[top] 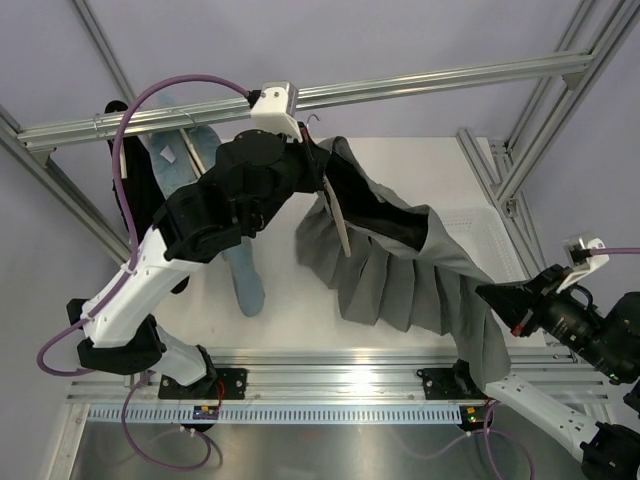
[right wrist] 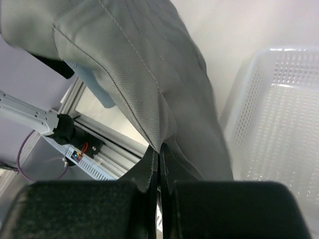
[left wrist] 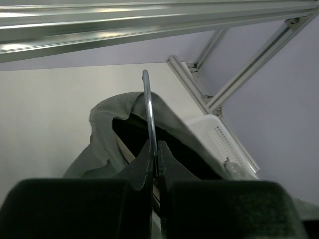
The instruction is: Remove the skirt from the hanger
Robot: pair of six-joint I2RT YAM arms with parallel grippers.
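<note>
The dark grey pleated skirt (top: 400, 275) hangs spread from the hanger (top: 340, 228), whose taupe arm shows inside the open waistband. My left gripper (top: 308, 142) is up by the rail, and in the left wrist view it (left wrist: 155, 149) is shut on the hanger's metal hook (left wrist: 148, 107), with the skirt's waistband (left wrist: 102, 122) just below. My right gripper (top: 488, 296) is at the skirt's right edge. In the right wrist view it (right wrist: 160, 151) is shut on a fold of the skirt (right wrist: 134, 64), which stretches up and away from the jaws.
Light blue jeans (top: 245, 270) and a black garment (top: 140, 190) hang at the left under the aluminium rail (top: 430, 82). A white perforated basket (top: 485, 225) stands at the right, close beside the skirt (right wrist: 279, 124). Frame posts rise at the back corners.
</note>
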